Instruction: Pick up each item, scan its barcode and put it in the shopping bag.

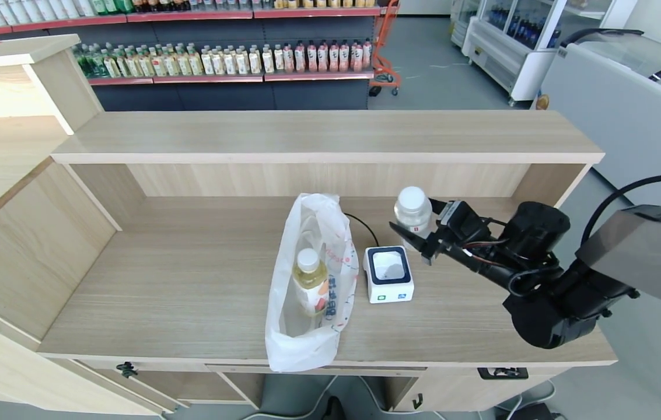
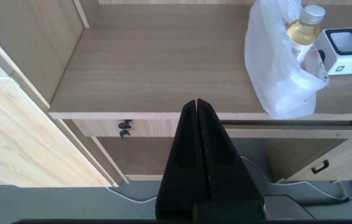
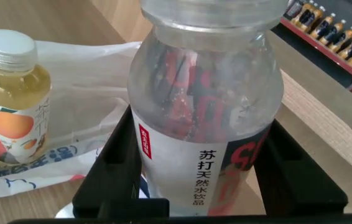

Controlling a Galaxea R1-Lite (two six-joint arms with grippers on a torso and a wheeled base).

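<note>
Clear plastic bottle (image 1: 413, 213): upright with a red and white label, just behind the scanner (image 1: 388, 273) and a little to its right; I cannot tell whether it is clear of the counter (image 1: 190, 280)
Right hand (image 1: 418, 224): clamped on the clear plastic bottle, one black finger on each side of its body, reaching in from the right of the scanner
Right wrist view: the fingers (image 3: 117, 165) press the bottle's lower half, with the label facing the camera
Left hand (image 2: 196, 124): fingers pressed together with nothing between them, well apart from the scanner, out past the counter's front edge and above its top
Scanner: small white box with a dark window facing up, standing on the counter
Shopping bag (image 1: 283, 303): white plastic, touching or nearly touching the scanner's left side, mouth open, reaching to the counter's front edge
Yellow drink bottle (image 1: 310, 280): upright inside the shopping bag, white cap on, left of the scanner
Black cable (image 1: 365, 227): curves over the counter just behind the scanner, beside the bag
</note>
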